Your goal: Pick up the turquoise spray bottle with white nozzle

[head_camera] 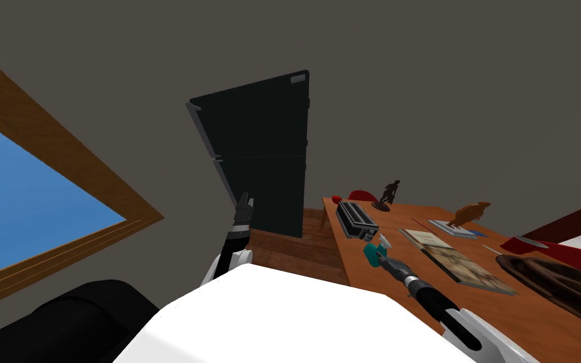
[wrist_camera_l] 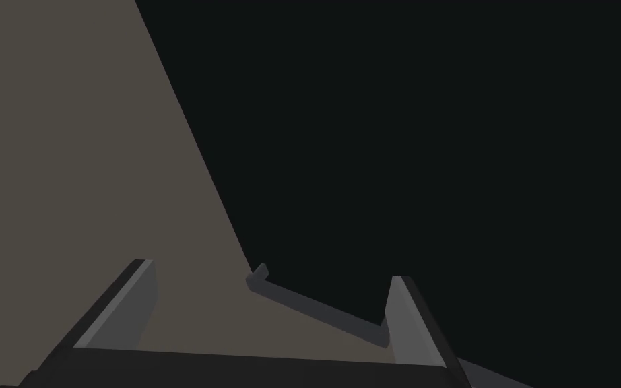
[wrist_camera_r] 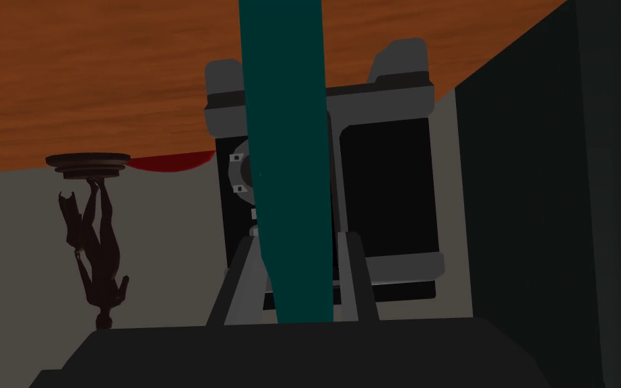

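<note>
Two thin fingers (wrist_camera_r: 353,276) of the right gripper (wrist_camera_r: 300,239) clamp the turquoise spray bottle (wrist_camera_r: 287,155) from both sides. The bottle body runs out between them and well past the tips.

Head view: the white nozzle (head_camera: 384,241) sits just off the fingertips, over the near edge of the wooden table (head_camera: 535,315). Cannot tell whether the bottle's base touches the tabletop.

Just beyond the fingertips, behind the bottle: a dark appliance with grey trim (wrist_camera_r: 386,202), on the table.

Off to one side of the fingers and further out: a dark figurine on a round base (wrist_camera_r: 93,249), well apart from the bottle.

Left gripper (head_camera: 243,211) is raised, apart from the table. Its fingers (wrist_camera_l: 407,316) stand wide with nothing between them. Beyond their tips: a tall dark cabinet (head_camera: 264,157).
</note>
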### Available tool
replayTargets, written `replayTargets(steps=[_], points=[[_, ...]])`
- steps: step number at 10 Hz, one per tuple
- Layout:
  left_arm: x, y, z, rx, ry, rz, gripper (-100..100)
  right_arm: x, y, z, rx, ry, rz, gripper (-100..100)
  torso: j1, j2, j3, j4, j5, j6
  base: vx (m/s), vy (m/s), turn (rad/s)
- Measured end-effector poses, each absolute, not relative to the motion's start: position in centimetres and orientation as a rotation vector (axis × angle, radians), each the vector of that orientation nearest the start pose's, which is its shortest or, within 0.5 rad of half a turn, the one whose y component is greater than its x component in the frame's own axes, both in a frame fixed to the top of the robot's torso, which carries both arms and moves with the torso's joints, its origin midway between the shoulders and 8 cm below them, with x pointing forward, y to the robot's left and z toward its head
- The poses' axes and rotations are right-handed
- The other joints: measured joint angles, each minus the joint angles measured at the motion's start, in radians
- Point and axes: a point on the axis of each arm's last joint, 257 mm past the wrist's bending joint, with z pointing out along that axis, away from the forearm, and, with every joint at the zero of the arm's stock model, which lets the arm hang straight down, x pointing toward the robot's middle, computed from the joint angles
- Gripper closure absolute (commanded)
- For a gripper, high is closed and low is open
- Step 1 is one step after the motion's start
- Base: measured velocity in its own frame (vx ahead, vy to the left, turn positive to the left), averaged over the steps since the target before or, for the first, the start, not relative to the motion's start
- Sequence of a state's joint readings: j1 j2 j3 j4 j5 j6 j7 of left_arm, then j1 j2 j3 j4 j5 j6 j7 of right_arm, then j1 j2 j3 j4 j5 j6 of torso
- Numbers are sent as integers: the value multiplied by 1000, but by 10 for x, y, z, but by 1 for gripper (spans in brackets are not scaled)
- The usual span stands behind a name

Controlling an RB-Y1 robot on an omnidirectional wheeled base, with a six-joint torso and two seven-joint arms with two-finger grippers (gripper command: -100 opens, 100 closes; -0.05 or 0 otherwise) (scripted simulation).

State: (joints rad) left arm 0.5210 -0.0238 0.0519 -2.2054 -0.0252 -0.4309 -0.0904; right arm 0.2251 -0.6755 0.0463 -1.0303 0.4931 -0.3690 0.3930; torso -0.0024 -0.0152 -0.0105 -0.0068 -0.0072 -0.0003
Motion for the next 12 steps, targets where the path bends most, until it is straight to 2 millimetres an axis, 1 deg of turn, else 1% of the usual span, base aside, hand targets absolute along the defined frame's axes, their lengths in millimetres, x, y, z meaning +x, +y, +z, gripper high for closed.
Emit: replayTargets(steps=[3,5,7,8,9,11,12], points=[[361,306,-30,-747,739,-1104,0,337,-508,-428,82,2083,16,100,0,1,0,0,0,0,87,25,-41],[361,306,-30,-747,739,-1105,0,322,-506,-426,71,2089,19,100,0,2,1,0,0,-1,82,21,-41],[361,306,-30,-747,739,-1105,0,310,-502,-418,50,2083,23,100,2,0,0,0,0,-2,76,22,-22],[361,306,-30,-747,739,-1105,0,301,-502,-420,48,2090,24,100,0,3,1,0,0,-1,105,12,-90],[361,306,-30,-747,739,-1104,0,295,-503,-413,33,2086,25,100,0,1,1,1,1,-1,114,24,-61],[361,306,-30,-747,739,-1105,0,280,-501,-412,21,2093,28,100,0,3,1,1,0,-2,31,11,2],[361,306,-30,-747,739,-1105,0,279,-501,-412,21,2095,28,0,-1,5,3,1,0,-2,0,0,0]])
